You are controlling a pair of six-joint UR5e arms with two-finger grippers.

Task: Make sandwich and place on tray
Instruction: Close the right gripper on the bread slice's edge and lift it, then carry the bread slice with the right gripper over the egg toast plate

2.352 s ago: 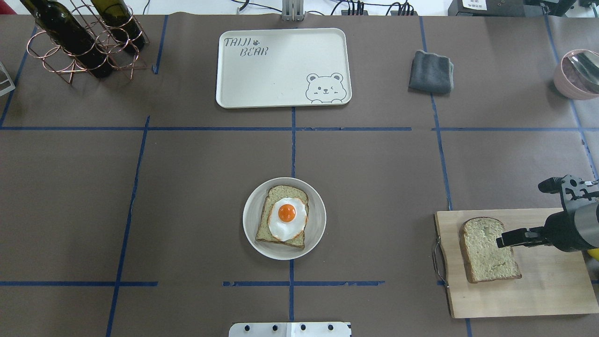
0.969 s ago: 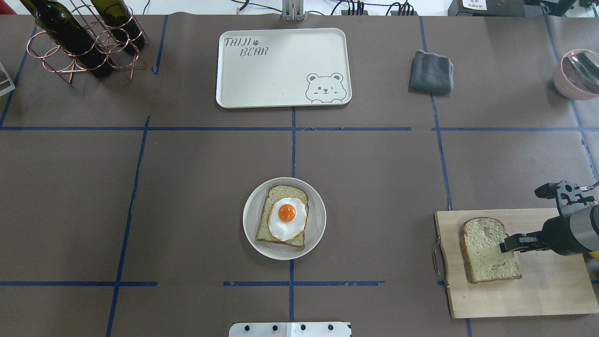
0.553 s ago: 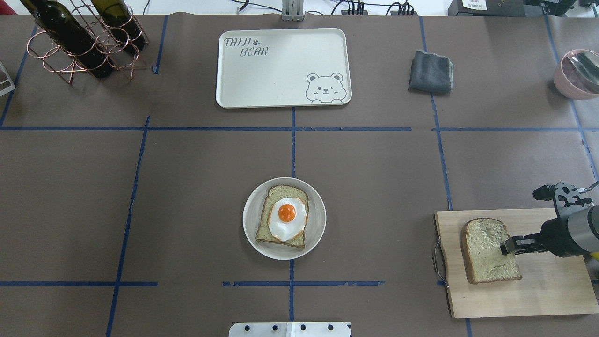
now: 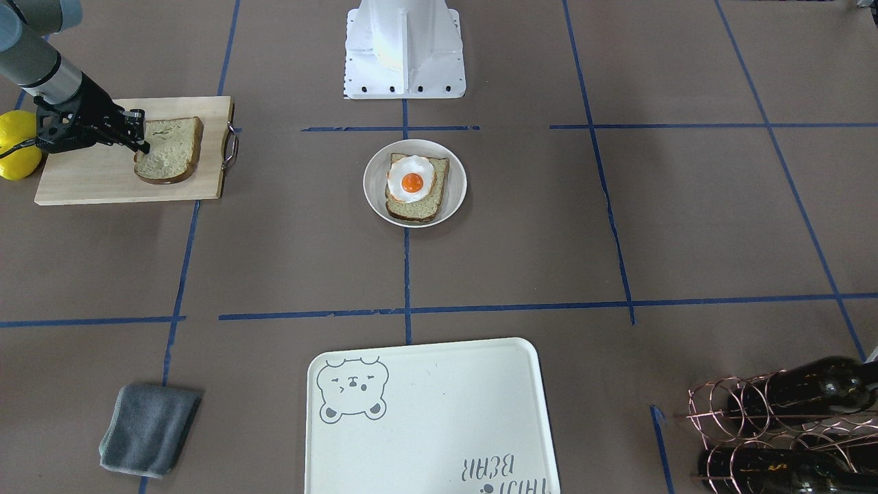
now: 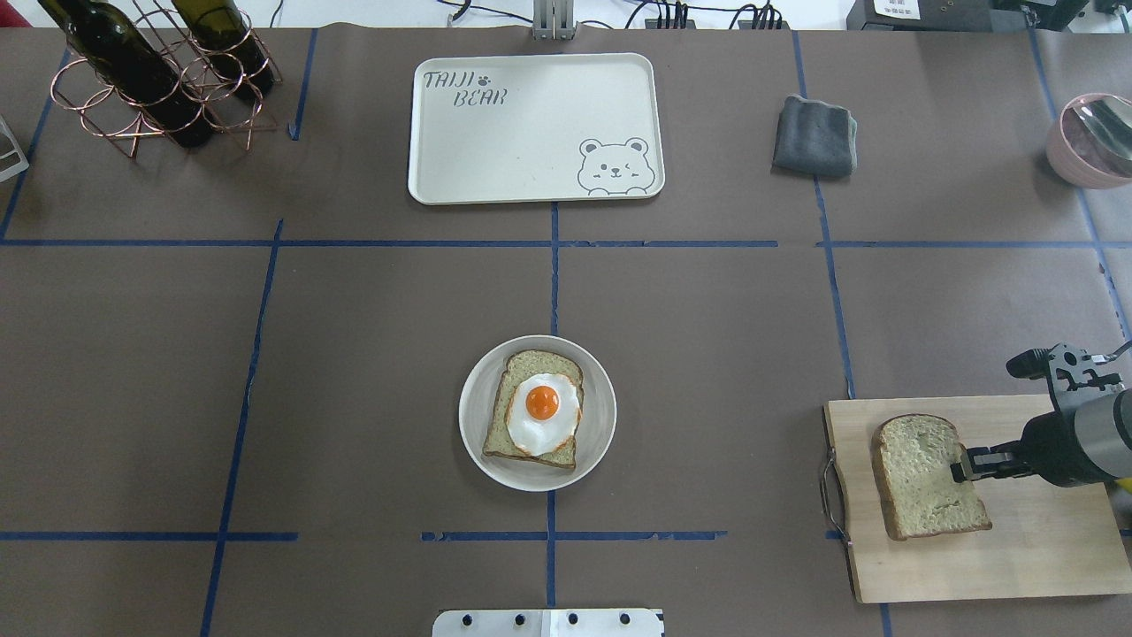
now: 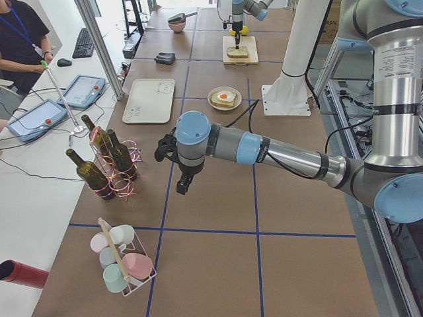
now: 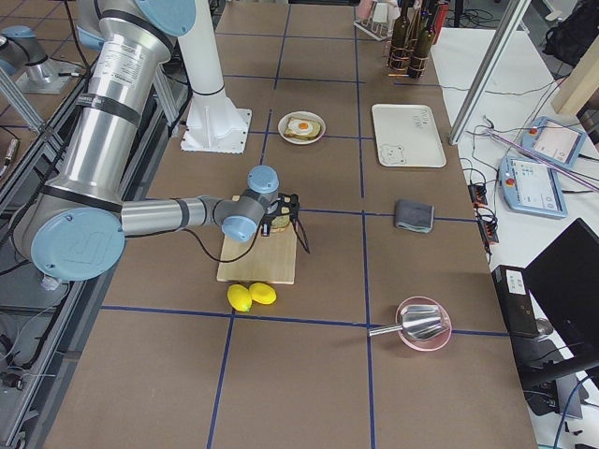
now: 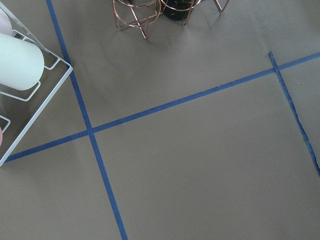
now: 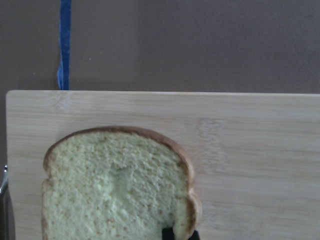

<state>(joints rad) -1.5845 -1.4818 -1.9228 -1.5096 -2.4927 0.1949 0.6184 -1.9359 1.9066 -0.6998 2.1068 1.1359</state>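
Note:
One bread slice (image 5: pixel 924 478) lies on the light wooden cutting board (image 5: pixel 1044 548) at the near right. My right gripper (image 5: pixel 958 467) is low at the slice's right edge. In the right wrist view its dark fingertips (image 9: pixel 168 233) pinch the crust of the slice (image 9: pixel 115 185). The second slice (image 5: pixel 531 363) lies in the small round white dish (image 5: pixel 603 416) at the table's middle, with the fried egg (image 5: pixel 544 411) on top. The cream bear tray (image 5: pixel 531 133) sits empty at the far middle. My left gripper (image 6: pixel 180 187) hangs over bare table far left; I cannot tell if it is open or shut.
A grey cloth (image 5: pixel 815 135) lies right of the tray. A copper rack with wine bottles (image 5: pixel 159 71) stands at the far left. A pink bowl (image 5: pixel 1092 137) is at the far right. Two lemons (image 7: pixel 251 296) lie beside the cutting board. A wire rack of cups (image 6: pixel 122 261) stands near my left arm.
My right gripper has come down at the slice's right edge and closed on the crust. The slice shifted slightly.

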